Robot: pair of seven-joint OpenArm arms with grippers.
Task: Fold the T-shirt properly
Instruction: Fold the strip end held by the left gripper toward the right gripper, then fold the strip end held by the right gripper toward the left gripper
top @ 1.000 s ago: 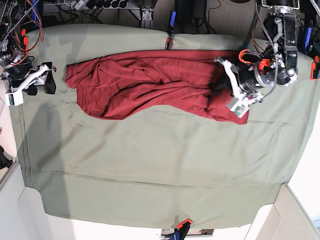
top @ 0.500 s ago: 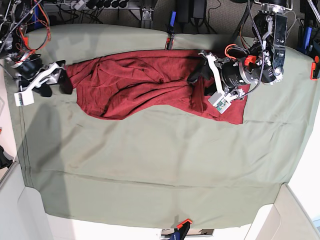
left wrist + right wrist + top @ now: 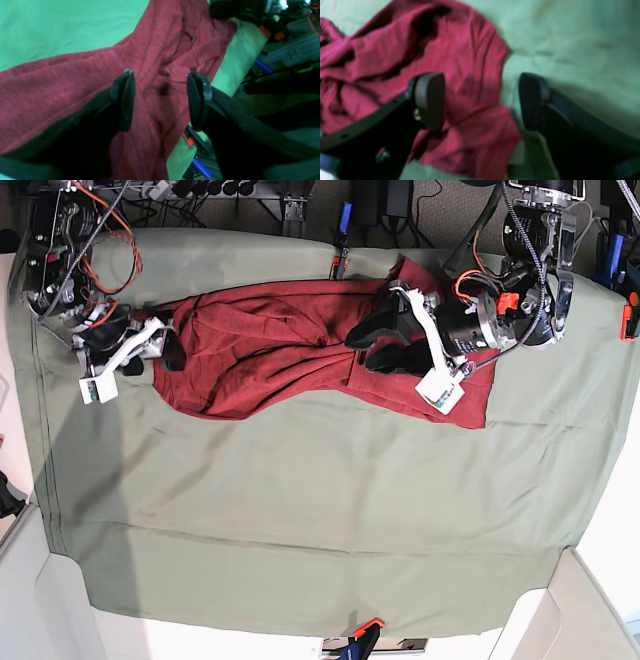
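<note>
**Maroon shirt bunched crosswise, one arm over each end**

T-shirt [image 3: 270, 350] lies crumpled along the far side of the sage-green cloth [image 3: 300, 510], long axis running side to side in the base view. Left gripper [image 3: 375, 345] sits over the shirt's middle-right, jaws spread, nothing held. Right gripper [image 3: 165, 345] hovers at the opposite end, straddling the shirt's edge, jaws wide, empty. Each arm is nearest its own end; spreading likely means grabbing both ends.

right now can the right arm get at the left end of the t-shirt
Probably yes. The right gripper hangs open right over the edge of the T-shirt, one finger above red fabric, the other above the green cloth; nothing sits between.
</note>
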